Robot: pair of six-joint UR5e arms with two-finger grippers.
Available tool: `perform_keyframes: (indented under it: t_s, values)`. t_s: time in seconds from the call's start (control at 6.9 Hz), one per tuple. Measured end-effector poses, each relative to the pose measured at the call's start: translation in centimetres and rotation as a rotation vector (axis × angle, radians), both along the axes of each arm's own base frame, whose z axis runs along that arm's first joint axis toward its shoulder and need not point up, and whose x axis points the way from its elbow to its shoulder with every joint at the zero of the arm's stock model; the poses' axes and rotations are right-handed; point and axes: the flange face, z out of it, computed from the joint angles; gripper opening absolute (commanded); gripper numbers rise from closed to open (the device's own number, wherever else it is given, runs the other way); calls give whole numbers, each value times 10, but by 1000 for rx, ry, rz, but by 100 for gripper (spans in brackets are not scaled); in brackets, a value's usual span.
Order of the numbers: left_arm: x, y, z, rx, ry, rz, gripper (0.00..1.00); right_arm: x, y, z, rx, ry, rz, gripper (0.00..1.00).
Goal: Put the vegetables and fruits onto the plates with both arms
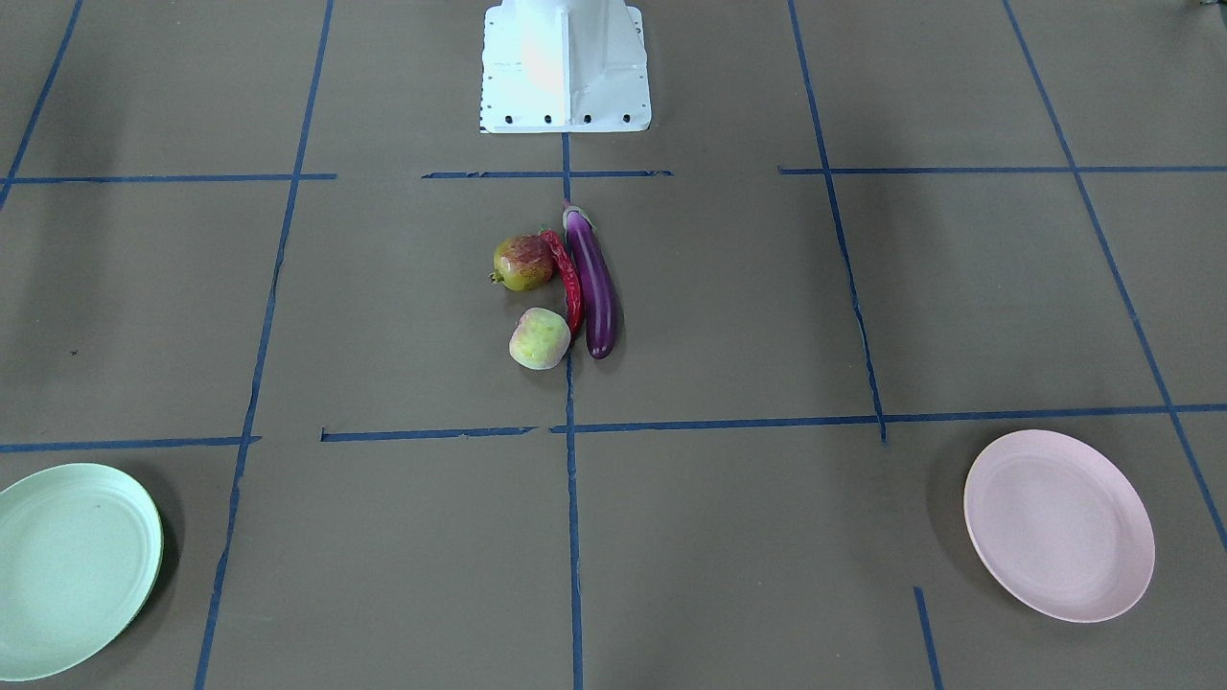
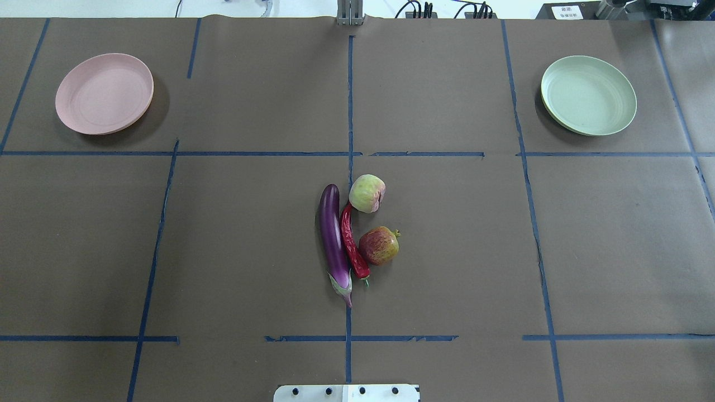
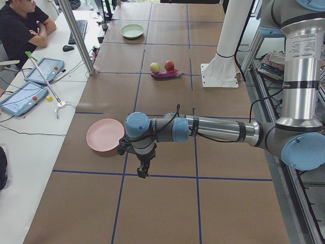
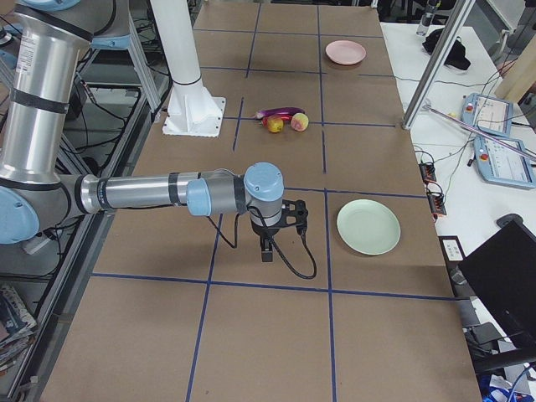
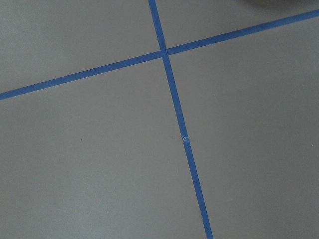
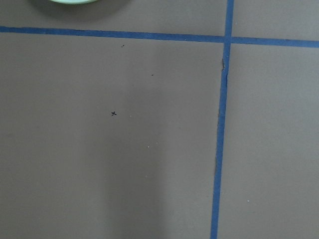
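Observation:
The purple eggplant (image 1: 592,287) (image 2: 332,234), red chili (image 1: 567,278) (image 2: 352,243), pale green fruit (image 1: 540,338) (image 2: 367,193) and mottled red fruit (image 1: 523,263) (image 2: 379,245) lie bunched at the table's middle. The pink plate (image 2: 104,92) (image 3: 105,136) and the mint plate (image 2: 588,95) (image 4: 368,226) hold nothing, at the far corners. My left gripper (image 3: 143,170) hangs over the table beside the pink plate. My right gripper (image 4: 266,249) hangs beside the mint plate. Both show only in side views, so I cannot tell if they are open. The wrist views show only paper, tape and the mint plate's edge.
The white base block (image 1: 566,67) stands at the robot's edge. Blue tape lines (image 2: 349,111) grid the brown paper. A metal post (image 3: 76,35), tablets (image 3: 23,97) and a seated operator (image 3: 20,25) are along the far side.

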Motion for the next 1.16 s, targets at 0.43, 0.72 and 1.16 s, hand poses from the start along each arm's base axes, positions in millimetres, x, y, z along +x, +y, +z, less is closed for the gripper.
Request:
perform_keyframes:
  t_s: [0.43,0.72,1.16]
  values:
    - [0,0,0,-2,0,0,100,-38,-21,-37,-5,-63,19,100]
    - [0,1,1,-4,1,0,100,-104,-51,-102,-17,-86,26,100]
    - [2,-1,2,-9,2,0,100,-238,-68,-225,-98,-127,113,100]
